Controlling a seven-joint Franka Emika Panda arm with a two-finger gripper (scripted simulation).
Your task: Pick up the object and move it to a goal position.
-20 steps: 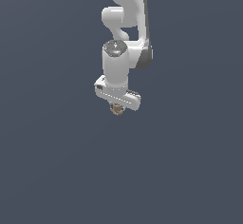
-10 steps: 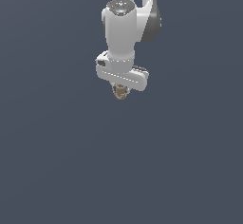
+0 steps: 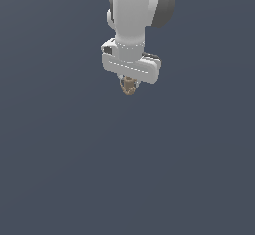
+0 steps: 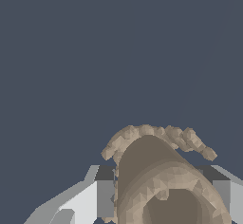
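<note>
Wrist view: the gripper is clamped on the object; fingers touch its sides.

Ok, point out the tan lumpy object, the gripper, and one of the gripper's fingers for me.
object point(image 4: 161, 180), wrist view, on its hollowed tan body.
gripper point(image 3: 129, 85), exterior view, midway between the fingertips, where the object is held.
finger point(image 4: 105, 197), wrist view, on the grey pad beside the object.

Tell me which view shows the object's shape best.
The wrist view: the object fills the frame between the gripper fingers, its lumpy rim and hollow clear. The exterior view shows only a tiny tan speck under the gripper.
</note>
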